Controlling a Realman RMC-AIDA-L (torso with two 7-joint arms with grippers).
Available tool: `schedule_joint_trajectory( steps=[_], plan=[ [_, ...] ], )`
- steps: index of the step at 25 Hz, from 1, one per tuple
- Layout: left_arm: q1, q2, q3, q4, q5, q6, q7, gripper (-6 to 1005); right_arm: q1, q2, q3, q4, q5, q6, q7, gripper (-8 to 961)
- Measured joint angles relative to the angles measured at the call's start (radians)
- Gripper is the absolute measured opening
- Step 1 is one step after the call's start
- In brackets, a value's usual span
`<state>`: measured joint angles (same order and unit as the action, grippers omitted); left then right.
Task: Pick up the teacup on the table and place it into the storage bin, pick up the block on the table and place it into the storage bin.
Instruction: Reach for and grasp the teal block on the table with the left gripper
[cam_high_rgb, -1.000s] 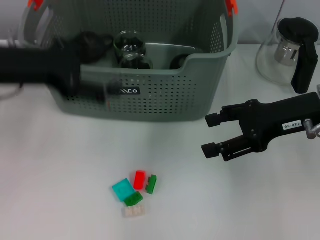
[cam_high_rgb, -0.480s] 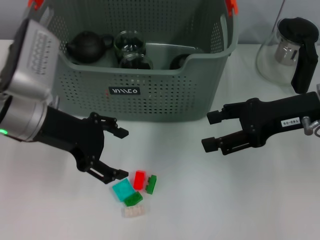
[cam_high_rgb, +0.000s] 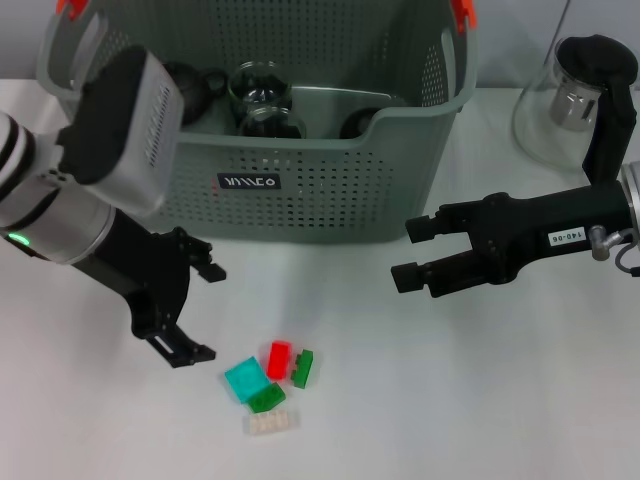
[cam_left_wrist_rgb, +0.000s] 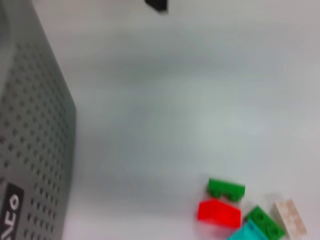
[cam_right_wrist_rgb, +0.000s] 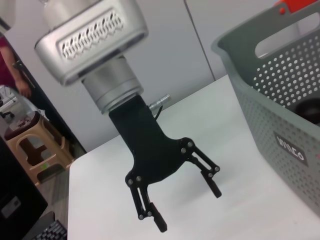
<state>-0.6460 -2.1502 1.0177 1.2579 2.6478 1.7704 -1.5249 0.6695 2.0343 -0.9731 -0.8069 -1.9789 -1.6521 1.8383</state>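
Drawing back from blocks (cam_high_rgb: 270, 383), open left claw (cam_high_rgb: 196, 312), seemingly empty

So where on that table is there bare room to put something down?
Bare table lies below the right gripper, right of the blocks. It is also bare between the storage bin, left gripper and blocks.

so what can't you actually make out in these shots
- Contents of the grey-green perforated plastic storage bin: head view, its front wall hides all but the tops of a dark teapot and glass jars.
- Clear glass pitcher with black handle: head view, cut off by the right edge.
- White lettering on the bin's black label: too small to read.
- Left gripper, open beside the small plastic blocks: absent from the left wrist view.
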Motion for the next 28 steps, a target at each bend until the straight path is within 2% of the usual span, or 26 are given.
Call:
schedule_joint_trajectory(
  steps=[4,12,28],
  plan=[
    [0.003,-0.017,0.078,0.044,0.068,0.008,-0.03,941,0.0,0.0,0.012,0.002,0.001,0.005,-0.001,944],
    [0.003,-0.022,0.228,0.033,0.077,-0.043,-0.043,934,0.003,0.001,0.03,0.021,0.002,0.013,-0.012,942],
    [-0.007,-0.023,0.318,-0.022,0.059,-0.074,-0.051,933,-0.001,0.007,0.041,0.025,0.002,0.018,-0.014,944]
  ],
)
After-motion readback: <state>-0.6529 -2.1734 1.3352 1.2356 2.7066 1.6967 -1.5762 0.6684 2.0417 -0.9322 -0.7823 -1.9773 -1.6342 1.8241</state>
